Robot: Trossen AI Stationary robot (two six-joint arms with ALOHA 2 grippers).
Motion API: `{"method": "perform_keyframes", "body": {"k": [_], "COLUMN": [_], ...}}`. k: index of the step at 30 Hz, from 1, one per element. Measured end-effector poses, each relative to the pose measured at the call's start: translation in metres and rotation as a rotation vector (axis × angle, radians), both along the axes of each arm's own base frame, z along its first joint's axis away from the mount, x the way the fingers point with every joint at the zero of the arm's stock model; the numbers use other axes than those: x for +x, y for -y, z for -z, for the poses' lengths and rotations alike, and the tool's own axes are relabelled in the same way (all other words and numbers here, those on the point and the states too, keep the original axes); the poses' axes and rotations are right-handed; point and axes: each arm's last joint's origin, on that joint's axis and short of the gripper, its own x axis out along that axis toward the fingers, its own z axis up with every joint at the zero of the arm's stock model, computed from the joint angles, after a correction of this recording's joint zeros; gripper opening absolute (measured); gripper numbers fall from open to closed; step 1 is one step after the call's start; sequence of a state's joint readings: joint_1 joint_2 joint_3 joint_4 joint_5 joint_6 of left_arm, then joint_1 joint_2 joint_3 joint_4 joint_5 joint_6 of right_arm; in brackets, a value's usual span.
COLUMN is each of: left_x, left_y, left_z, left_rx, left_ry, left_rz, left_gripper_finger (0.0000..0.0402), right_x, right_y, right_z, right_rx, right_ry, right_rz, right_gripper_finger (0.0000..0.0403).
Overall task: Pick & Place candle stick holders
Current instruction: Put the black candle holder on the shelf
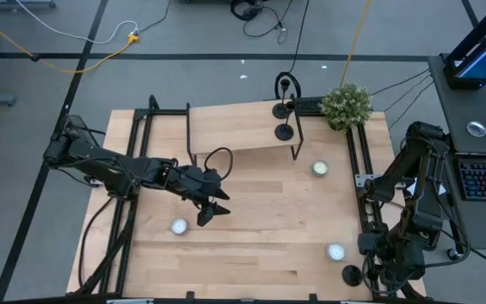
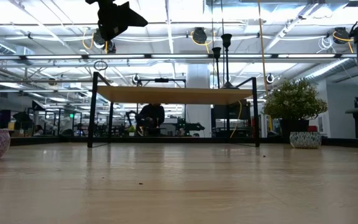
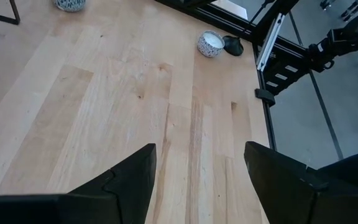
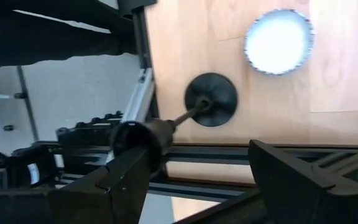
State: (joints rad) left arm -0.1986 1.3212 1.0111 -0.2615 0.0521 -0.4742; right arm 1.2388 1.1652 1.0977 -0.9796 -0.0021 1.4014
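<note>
So the holder (image 4: 211,99) I'm after is at the right front corner of the table (image 1: 251,253). It stands upright on its disc base, right by the edge rail (image 4: 143,93), with a tealight (image 4: 278,40) just beside it on the wood.

My right gripper (image 4: 201,149) hangs above that corner, looking down on it, fingers spread wide with nothing in them. My left gripper (image 1: 213,207) is out over the middle of the table, also wide open and empty above bare wood. It's well apart from this holder, so this one is clearly the right arm's job.

The bit that matters is that the long axis is the stem, pointing straight up at me. From my right wrist I see the base lower down and the little cup top much closer. The cup isn't centred in my gap, it's right up against one finger (image 4: 117,180), the rail-side one. The other finger (image 4: 303,180) is a fair way off. If I dropped straight down now, I reckon that near finger would hit the cup and tip the whole thing, since the stem is thin and the base is small.

So I think I need to slide sideways toward the rail until the stem sits midway between my fingers. Then I go down and close on the stem below the cup. The rail is close, so there's not much spare room on that side.

The other two holders are already up on the shelf (image 1: 243,127) at the back, near each other.
</note>
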Motion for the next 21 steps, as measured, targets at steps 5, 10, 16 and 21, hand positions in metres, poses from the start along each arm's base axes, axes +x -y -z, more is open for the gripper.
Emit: {"method": "perform_keyframes", "body": {"k": [5, 10, 16, 21], "left_x": [0.000, 0.000, 0.000, 0.000], "left_y": [0.000, 0.000, 0.000, 0.000], "left_z": [0.000, 0.000, 0.000, 0.000], "left_rx": [0.004, 0.007, 0.007, 0.008], "left_ry": [0.001, 0.001, 0.002, 0.002], "left_rz": [0.003, 0.005, 0.005, 0.005], "left_gripper_finger": [0.0253, 0.0253, 0.0253, 0.0253], "right_x": [0.000, -0.001, 0.002, 0.006], "right_y": [0.001, -0.001, -0.003, -0.004], "right_z": [0.003, 0.020, 0.034, 0.035], "right_rx": [-0.011, 0.008, 0.086, 0.108], "right_ry": [-0.006, -0.062, -0.159, -0.169], "right_rz": [0.006, 0.007, 0.063, 0.087], "right_gripper_finger": [0.0256, 0.0256, 0.0256, 0.0256]}}
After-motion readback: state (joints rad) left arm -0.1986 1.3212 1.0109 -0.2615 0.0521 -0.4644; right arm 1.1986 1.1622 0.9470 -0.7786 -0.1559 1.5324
